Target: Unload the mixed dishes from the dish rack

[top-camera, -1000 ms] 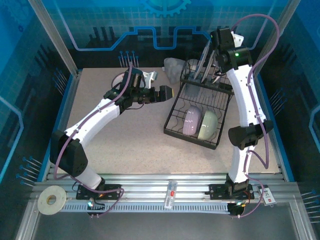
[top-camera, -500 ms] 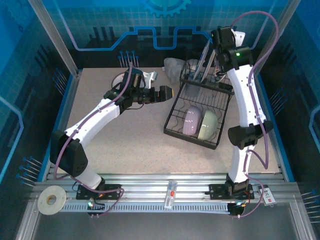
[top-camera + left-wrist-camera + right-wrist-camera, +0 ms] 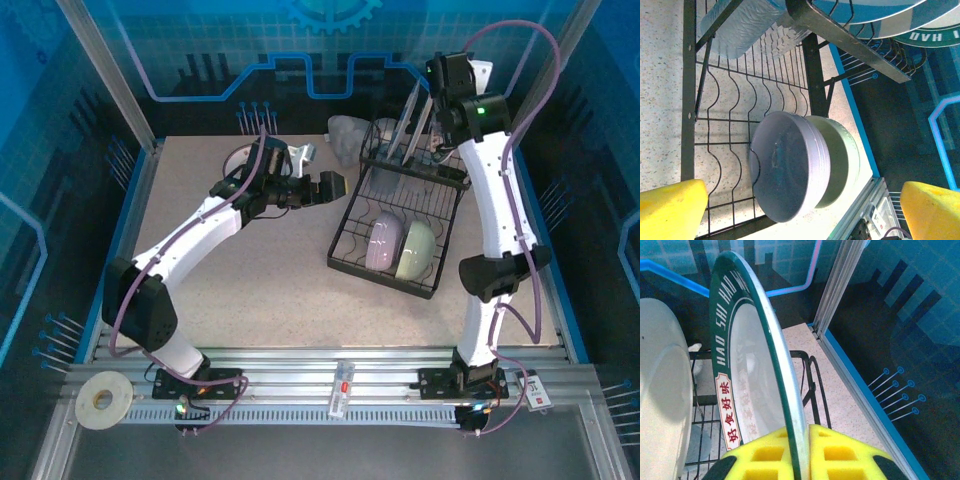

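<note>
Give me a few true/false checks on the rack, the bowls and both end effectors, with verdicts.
1. The right end effector is shut on the rim of a green-rimmed plate. True.
2. The left end effector grips the lavender bowl. False: it is open and empty, beside the dish rack and facing the bowl.
3. The lavender bowl and the pale green bowl stand on edge, side by side, in the rack's lower basket. True.
4. The pale green bowl lies on the table outside the rack. False: it is inside the basket, next to the lavender bowl.
</note>
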`<action>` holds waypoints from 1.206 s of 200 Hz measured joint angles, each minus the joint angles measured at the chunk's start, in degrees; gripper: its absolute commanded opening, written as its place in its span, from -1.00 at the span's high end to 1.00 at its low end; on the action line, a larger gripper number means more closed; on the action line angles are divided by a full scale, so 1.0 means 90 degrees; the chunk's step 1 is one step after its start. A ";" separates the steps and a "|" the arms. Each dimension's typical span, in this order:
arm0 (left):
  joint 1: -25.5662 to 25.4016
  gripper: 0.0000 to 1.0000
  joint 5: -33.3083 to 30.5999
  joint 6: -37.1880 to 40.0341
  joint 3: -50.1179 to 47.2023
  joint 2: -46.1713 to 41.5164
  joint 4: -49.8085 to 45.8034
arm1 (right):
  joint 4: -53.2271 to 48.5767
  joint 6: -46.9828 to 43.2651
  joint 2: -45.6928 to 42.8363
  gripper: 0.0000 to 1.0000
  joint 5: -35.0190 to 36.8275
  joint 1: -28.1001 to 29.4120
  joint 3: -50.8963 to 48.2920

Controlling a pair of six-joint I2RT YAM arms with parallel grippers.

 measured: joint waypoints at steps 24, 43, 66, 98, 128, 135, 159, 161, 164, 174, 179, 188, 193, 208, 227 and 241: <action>0.0000 -0.98 0.0000 -0.0002 0.0000 0.0015 0.0024 | 0.0034 -0.0002 -0.0124 1.00 -0.0007 -0.0036 -0.0044; 0.0000 -0.98 0.0000 -0.0027 0.0005 0.0032 0.0075 | 0.0061 -0.0002 -0.0221 1.00 -0.0027 -0.0107 -0.0126; 0.0000 -0.98 0.0015 -0.0124 0.0015 0.0070 0.0129 | 0.0066 -0.0005 -0.0340 1.00 -0.0053 -0.0187 -0.0243; 0.0000 -0.98 0.0024 -0.0206 0.0138 0.0204 0.0172 | 0.0160 -0.0002 -0.0702 1.00 -0.0202 -0.0284 -0.0629; -0.0002 -0.98 0.0017 -0.0301 0.0393 0.0367 0.0211 | 0.0350 -0.0002 -0.1304 1.00 -0.0420 -0.0437 -0.1202; -0.0005 -0.98 0.0017 -0.0325 0.0457 0.0389 0.0211 | 0.0376 -0.0002 -0.1433 1.00 -0.0500 -0.0495 -0.1294; -0.0012 -0.99 0.0022 -0.0367 0.0680 0.0435 0.0216 | 0.0474 0.0000 -0.1919 1.00 -0.0736 -0.0714 -0.1564; -0.0015 -0.98 0.0027 -0.0381 0.0697 0.0437 0.0219 | 0.0483 0.0002 -0.1955 1.00 -0.0760 -0.0731 -0.1581; -0.0017 -0.98 0.0039 -0.0398 0.0733 0.0440 0.0216 | 0.0508 0.0000 -0.2023 1.00 -0.0804 -0.0765 -0.1627; -0.0022 -0.97 0.0070 -0.0474 0.0852 0.0466 0.0221 | 0.0610 0.0005 -0.2266 1.00 -0.0964 -0.0860 -0.1814; -0.0027 -0.97 0.0090 -0.0500 0.0930 0.0488 0.0219 | 0.0687 0.0010 -0.2416 1.00 -0.1083 -0.0911 -0.1957; -0.0046 -0.97 0.0109 -0.0505 0.1083 0.0537 0.0209 | 0.0821 0.0032 -0.2664 1.00 -0.1258 -0.0974 -0.2205; -0.0061 -0.96 0.0114 -0.0505 0.1173 0.0571 0.0211 | 0.0862 0.0036 -0.2778 1.00 -0.1360 -0.1001 -0.2317; -0.0129 -0.95 0.0153 -0.0505 0.1460 0.0656 0.0185 | 0.1047 0.0061 -0.3160 1.00 -0.1634 -0.1013 -0.2684; -0.0226 -0.91 0.0284 -0.0554 0.1766 0.0736 0.0199 | 0.1239 0.0085 -0.3526 1.00 -0.1965 -0.1015 -0.3007; -0.0274 -0.89 0.0386 -0.0653 0.1945 0.0797 0.0221 | 0.1326 0.0146 -0.3755 1.00 -0.2217 -0.1042 -0.3162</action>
